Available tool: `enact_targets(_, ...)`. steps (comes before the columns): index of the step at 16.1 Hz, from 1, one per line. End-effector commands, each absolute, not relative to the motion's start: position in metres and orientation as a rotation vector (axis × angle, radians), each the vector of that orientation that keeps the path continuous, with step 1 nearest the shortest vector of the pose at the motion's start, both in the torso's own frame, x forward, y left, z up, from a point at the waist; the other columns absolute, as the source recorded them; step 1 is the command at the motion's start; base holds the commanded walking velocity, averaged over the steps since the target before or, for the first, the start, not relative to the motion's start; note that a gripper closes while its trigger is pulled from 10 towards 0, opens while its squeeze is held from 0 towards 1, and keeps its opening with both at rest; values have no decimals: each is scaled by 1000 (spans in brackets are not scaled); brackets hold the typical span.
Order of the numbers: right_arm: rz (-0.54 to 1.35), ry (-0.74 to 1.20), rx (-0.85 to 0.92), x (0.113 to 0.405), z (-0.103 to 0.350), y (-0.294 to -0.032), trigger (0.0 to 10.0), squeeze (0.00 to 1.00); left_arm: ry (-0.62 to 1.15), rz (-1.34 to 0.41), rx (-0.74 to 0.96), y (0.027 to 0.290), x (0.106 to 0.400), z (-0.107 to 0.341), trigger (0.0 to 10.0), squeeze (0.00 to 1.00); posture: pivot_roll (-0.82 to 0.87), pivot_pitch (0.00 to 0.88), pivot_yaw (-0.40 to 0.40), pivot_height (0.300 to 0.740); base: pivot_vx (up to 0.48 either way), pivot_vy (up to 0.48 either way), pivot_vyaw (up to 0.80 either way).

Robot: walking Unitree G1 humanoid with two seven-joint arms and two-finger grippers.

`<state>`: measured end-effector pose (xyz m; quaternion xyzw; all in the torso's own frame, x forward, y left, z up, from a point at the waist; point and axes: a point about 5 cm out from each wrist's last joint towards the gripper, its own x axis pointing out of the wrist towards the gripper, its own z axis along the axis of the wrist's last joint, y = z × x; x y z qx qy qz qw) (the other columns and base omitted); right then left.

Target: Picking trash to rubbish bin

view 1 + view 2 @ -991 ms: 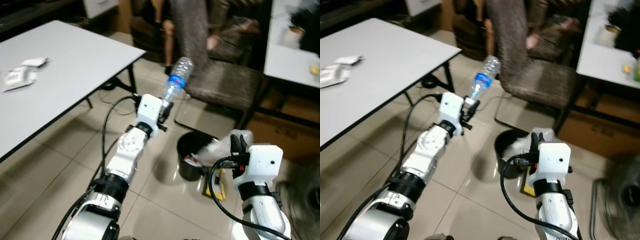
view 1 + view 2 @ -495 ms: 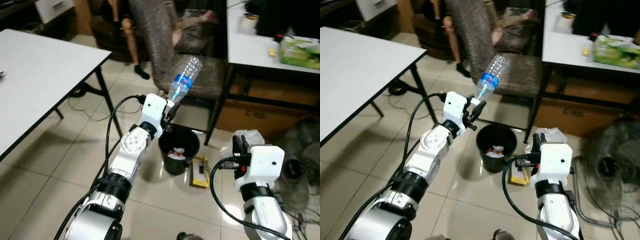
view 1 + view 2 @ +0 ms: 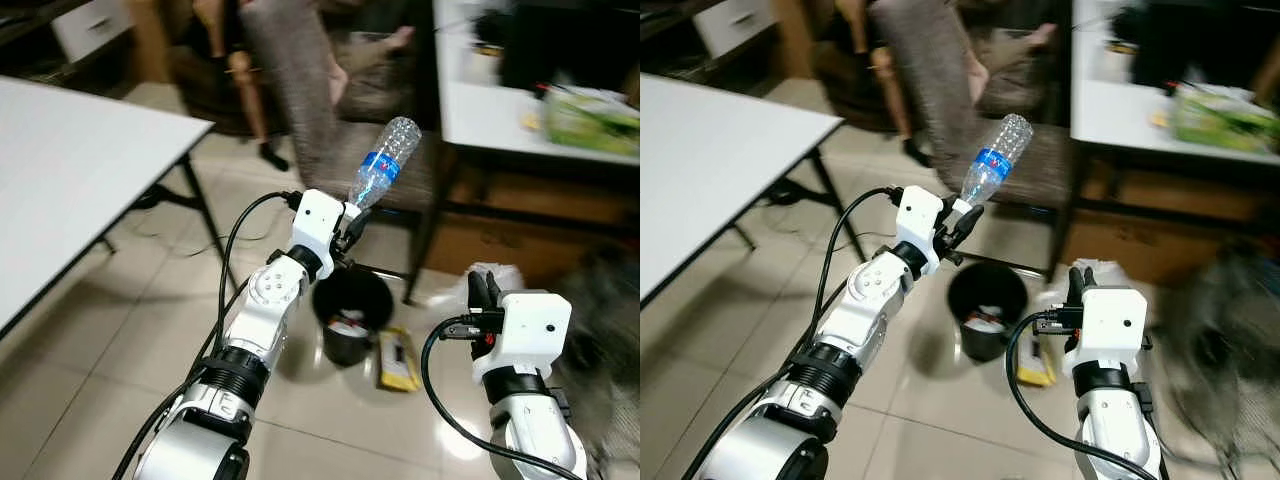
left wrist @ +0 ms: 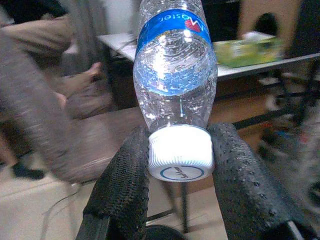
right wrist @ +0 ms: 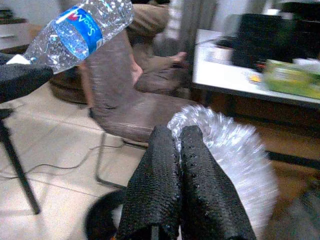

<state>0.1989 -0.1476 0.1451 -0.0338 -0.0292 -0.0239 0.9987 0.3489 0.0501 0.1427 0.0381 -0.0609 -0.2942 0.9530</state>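
Bin [image 3: 349, 318] now nearer vs. a sec ago; left tool [image 4: 180, 165] grips bottle [image 3: 384, 176] cap, right tool [image 5: 181, 175] pinches plastic wrapper [image 5: 240, 155] (drop soon).

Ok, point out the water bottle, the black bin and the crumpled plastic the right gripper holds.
water bottle [image 3: 383, 167], left eye view, on its blue label.
black bin [image 3: 980, 345], right eye view, on its front wall.
crumpled plastic [image 5: 240, 150], right wrist view, on its bulging clear side.
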Motion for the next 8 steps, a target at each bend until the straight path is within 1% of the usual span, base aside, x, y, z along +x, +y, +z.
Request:
enact_targets(1, -40, -73, -64, 199, 147, -146, 10000, 0, -127, -599, 80, 54, 351, 145, 10000, 0, -23, 81, 44, 740, 480, 0, 0)
enact_targets(8, -37, -75, -66, 200, 148, -146, 10000, 0, -121, -616, 94, 52, 349, 142, 10000, 0, -23, 81, 44, 740, 480, 0, 0)
